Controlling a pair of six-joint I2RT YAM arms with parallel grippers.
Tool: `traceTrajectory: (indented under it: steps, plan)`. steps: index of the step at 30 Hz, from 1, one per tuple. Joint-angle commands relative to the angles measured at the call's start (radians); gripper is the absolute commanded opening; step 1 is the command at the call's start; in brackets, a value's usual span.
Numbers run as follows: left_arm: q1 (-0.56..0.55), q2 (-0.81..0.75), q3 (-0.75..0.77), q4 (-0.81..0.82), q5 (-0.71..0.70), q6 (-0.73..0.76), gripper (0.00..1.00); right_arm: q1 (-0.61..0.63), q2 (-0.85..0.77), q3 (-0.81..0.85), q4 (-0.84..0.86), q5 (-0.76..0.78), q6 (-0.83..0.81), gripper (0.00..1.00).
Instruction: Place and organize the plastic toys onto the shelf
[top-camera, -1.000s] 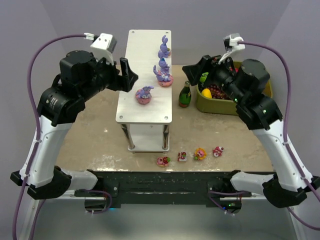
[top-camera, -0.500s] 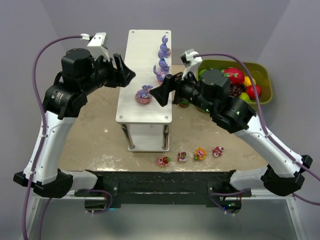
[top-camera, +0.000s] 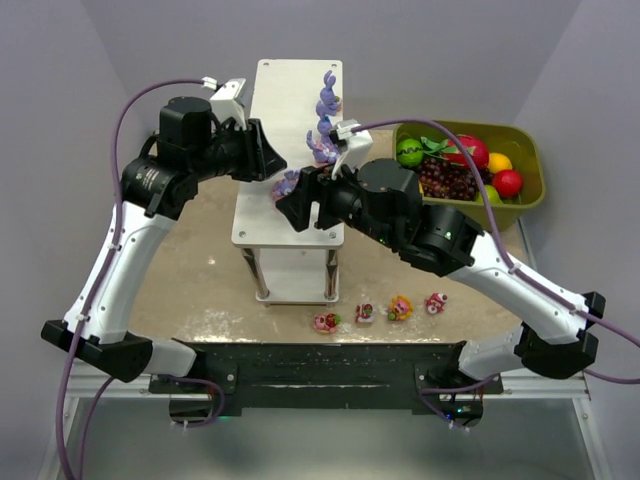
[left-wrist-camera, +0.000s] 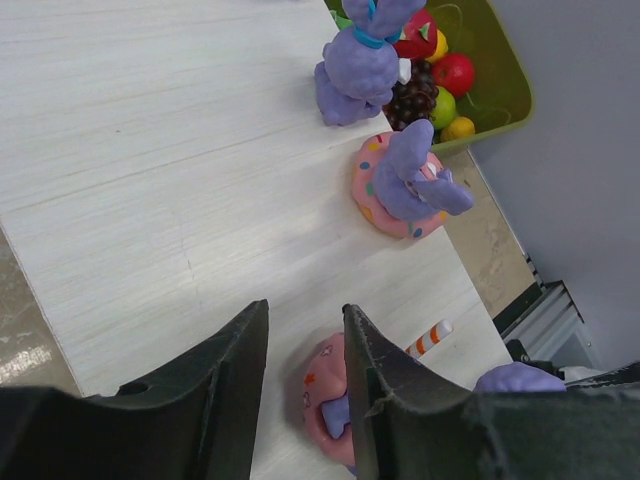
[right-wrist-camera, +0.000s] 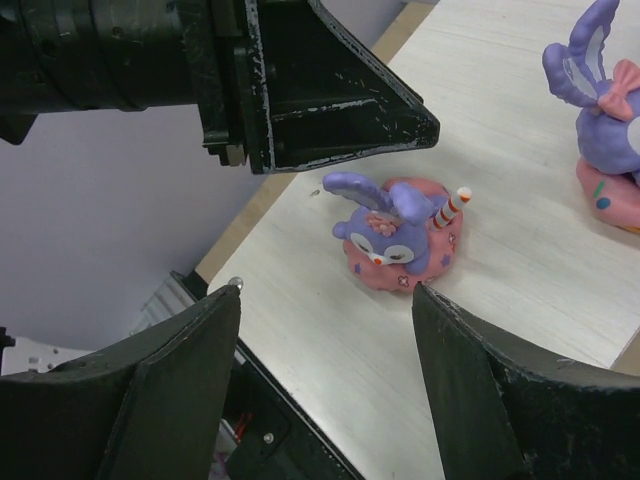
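Bunnies (top-camera: 322, 140) in purple plastic, long-eared, each on a round pink base, sit three in a row along the 3 o'clock edge of the long, narrow two-tier shelf (top-camera: 283, 95) with the pale white top board. The shelf stands at 12 o'clock on the tan tabletop (top-camera: 190, 270). The nearest bunny (top-camera: 288, 186) is at the board's 6 o'clock end.

The left gripper (top-camera: 268, 160) hovers over the board at that bunny's 10 o'clock. Its black fingers (left-wrist-camera: 230, 400) are a narrow gap apart and hold nothing. The right gripper (right-wrist-camera: 328, 295) faces the same bunny (right-wrist-camera: 395, 235) from 5 o'clock, with its jaws spread wide and not touching it.

Four small pink, red and yellow plastic pieces (top-camera: 365, 314) lie in a row at 6 o'clock on the table, near the shelf's legs. An olive-green plastic bin (top-camera: 533, 150) of fruit sits at 2 o'clock.
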Motion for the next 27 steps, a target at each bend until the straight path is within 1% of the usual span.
traceTrajectory:
  steps: [1, 2, 3, 6, 10, 13, 15, 20, 25, 27]
  plan:
    - [0.005, -0.006, 0.000, 0.016, 0.044, 0.014, 0.34, 0.018, 0.039, 0.061, -0.027, 0.112, 0.049, 0.69]
    - [0.005, -0.009, -0.002, 0.011, 0.045, 0.019, 0.33, 0.018, 0.046, 0.067, -0.026, 0.117, 0.052, 0.68]
    - [0.005, -0.010, -0.008, 0.008, 0.055, 0.020, 0.28, 0.019, 0.054, 0.079, -0.024, 0.127, 0.057, 0.65]
    - [0.005, -0.015, -0.025, 0.002, 0.065, 0.026, 0.22, 0.021, 0.071, 0.093, -0.016, 0.140, 0.058, 0.62]
    - [0.005, -0.025, -0.054, 0.007, 0.082, 0.034, 0.19, 0.022, 0.086, 0.099, -0.018, 0.181, 0.064, 0.59]
    - [0.005, -0.032, -0.066, -0.003, 0.095, 0.046, 0.15, 0.022, 0.097, 0.105, -0.019, 0.207, 0.061, 0.59]
    - [0.005, -0.041, -0.077, -0.003, 0.113, 0.057, 0.11, 0.021, 0.108, 0.110, -0.026, 0.230, 0.060, 0.58]
    - [0.005, -0.073, -0.106, 0.008, 0.138, 0.066, 0.03, 0.021, 0.122, 0.111, -0.018, 0.236, 0.054, 0.58]
    - [0.005, -0.110, -0.132, 0.013, 0.130, 0.063, 0.03, 0.021, 0.136, 0.122, -0.027, 0.236, 0.049, 0.57]
    - [0.005, -0.121, -0.140, 0.016, 0.128, 0.062, 0.03, 0.022, 0.136, 0.124, -0.032, 0.236, 0.046, 0.55]
